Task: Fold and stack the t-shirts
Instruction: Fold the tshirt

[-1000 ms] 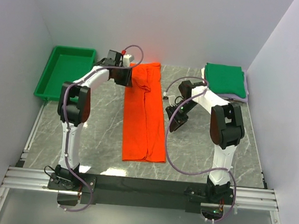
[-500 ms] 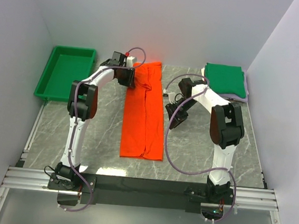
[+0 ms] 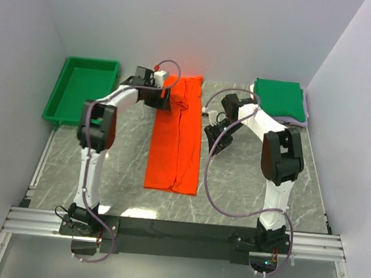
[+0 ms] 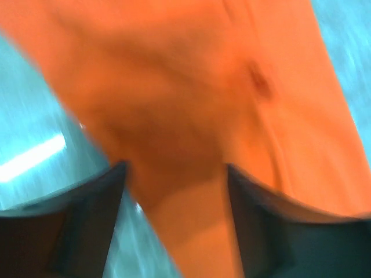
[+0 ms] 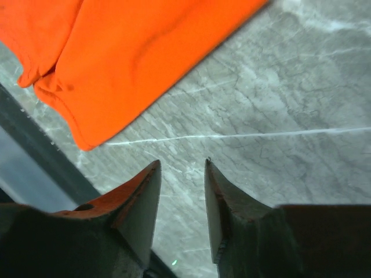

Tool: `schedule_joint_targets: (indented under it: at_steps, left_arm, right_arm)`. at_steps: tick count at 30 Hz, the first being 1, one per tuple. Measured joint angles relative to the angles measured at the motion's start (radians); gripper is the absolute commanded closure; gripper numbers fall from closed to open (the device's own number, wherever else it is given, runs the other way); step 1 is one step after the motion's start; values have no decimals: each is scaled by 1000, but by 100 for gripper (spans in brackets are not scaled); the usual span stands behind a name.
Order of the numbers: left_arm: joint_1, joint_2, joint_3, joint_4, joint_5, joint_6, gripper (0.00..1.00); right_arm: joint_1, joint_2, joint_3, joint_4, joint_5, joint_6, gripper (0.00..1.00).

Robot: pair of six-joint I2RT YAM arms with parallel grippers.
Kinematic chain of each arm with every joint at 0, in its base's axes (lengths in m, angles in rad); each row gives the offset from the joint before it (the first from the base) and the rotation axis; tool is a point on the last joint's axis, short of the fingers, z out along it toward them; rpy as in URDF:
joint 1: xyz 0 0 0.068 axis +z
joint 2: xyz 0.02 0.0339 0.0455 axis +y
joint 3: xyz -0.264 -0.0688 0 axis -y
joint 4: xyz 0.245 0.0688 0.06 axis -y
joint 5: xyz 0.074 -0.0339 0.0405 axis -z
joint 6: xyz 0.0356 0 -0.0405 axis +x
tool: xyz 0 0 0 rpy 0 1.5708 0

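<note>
The orange-red t-shirt (image 3: pixel 177 138) lies as a long folded strip down the middle of the table. My left gripper (image 3: pixel 160 97) is at the shirt's far left edge. In the blurred left wrist view its fingers (image 4: pixel 93 226) stand wide apart with orange cloth (image 4: pixel 185 116) filling the gap between them. My right gripper (image 3: pixel 210 144) hovers open and empty just right of the shirt, over bare table (image 5: pixel 278 116), with the shirt's near end (image 5: pixel 116 52) ahead of it. A folded green shirt (image 3: pixel 279 99) tops a stack at the far right; thin pale layers show beneath it.
A rigid green plastic tray (image 3: pixel 82 89) stands at the far left. White walls close in the back and sides. The arm bases and a metal rail (image 3: pixel 176 233) run along the near edge.
The orange shirt has slid away and a little left; its near edge now lies farther from the rail. The left gripper stayed at the shirt's far end. The right arm barely moved.
</note>
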Motion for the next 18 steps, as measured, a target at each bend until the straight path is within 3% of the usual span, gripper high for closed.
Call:
schedule_joint_targets:
  at_steps: [5, 12, 18]
  left_arm:
    - [39, -425, -479, 116, 108, 98, 15]
    - [133, -1017, -743, 113, 303, 290, 22]
    - [122, -1344, -1148, -51, 402, 582, 23]
  right_arm:
    - [43, -232, -205, 127, 26, -44, 46]
    - [256, -715, -552, 336, 102, -183, 41]
    - [496, -901, -819, 497, 180, -262, 41]
